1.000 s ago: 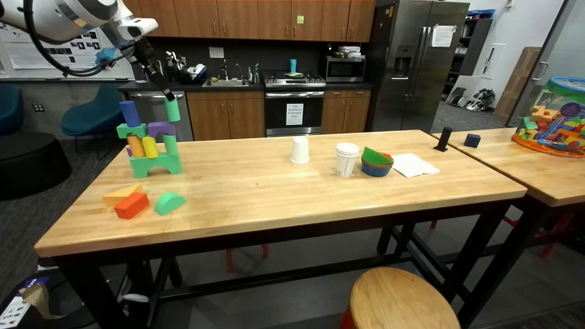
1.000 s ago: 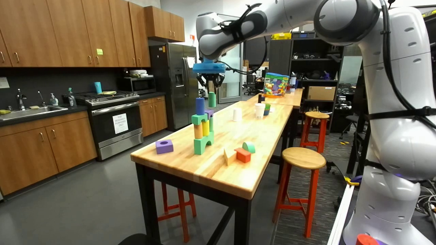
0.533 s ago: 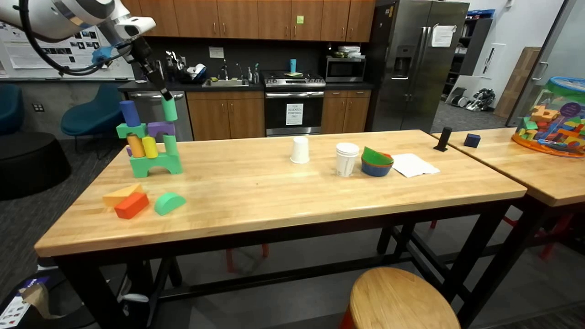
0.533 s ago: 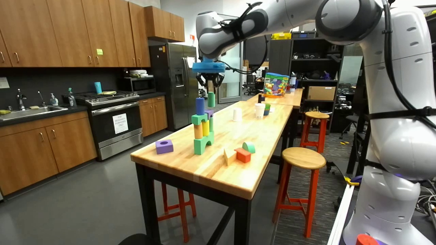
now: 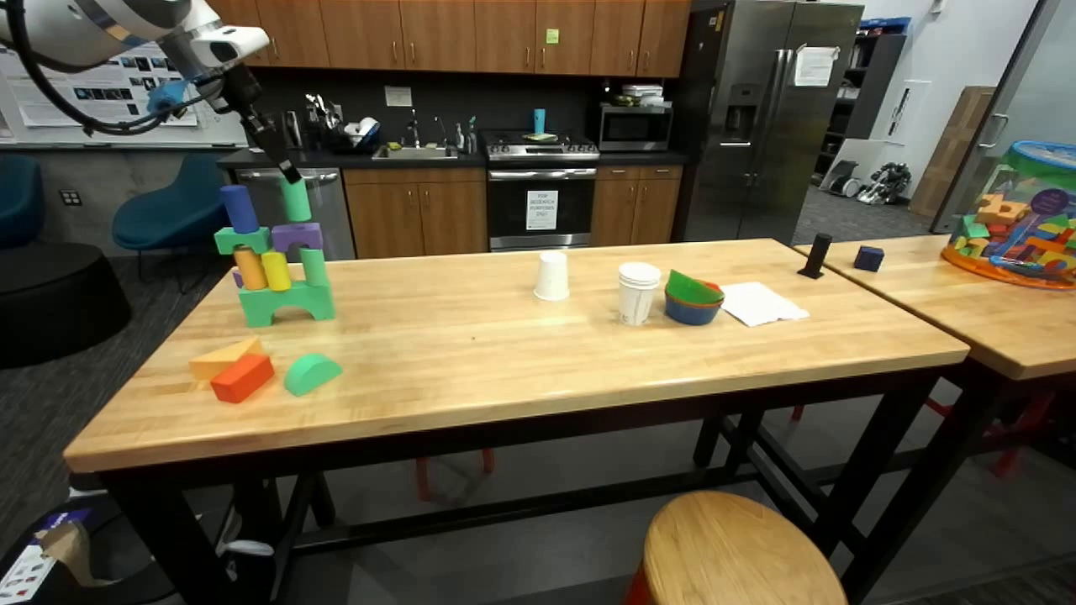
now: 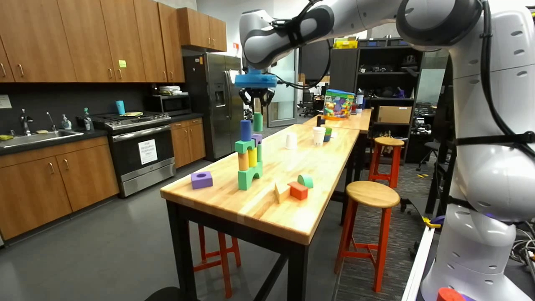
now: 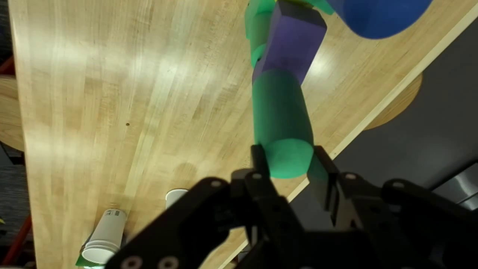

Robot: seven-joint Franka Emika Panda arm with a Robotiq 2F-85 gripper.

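Wrist view: black fingers (image 7: pixel 260 161) grip the green cylinder (image 7: pixel 282 114).

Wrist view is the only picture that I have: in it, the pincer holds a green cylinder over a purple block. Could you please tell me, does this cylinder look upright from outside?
Observer: Yes, in an exterior view the green cylinder looks about upright.
Operator: Thank you. On which block does the whole tower stand?
Observer: On a green arch block, as both exterior views show.
Operator: And could you name one loose block on the table which my picture misses?
Observer: A red block: it lies close to an orange wedge.
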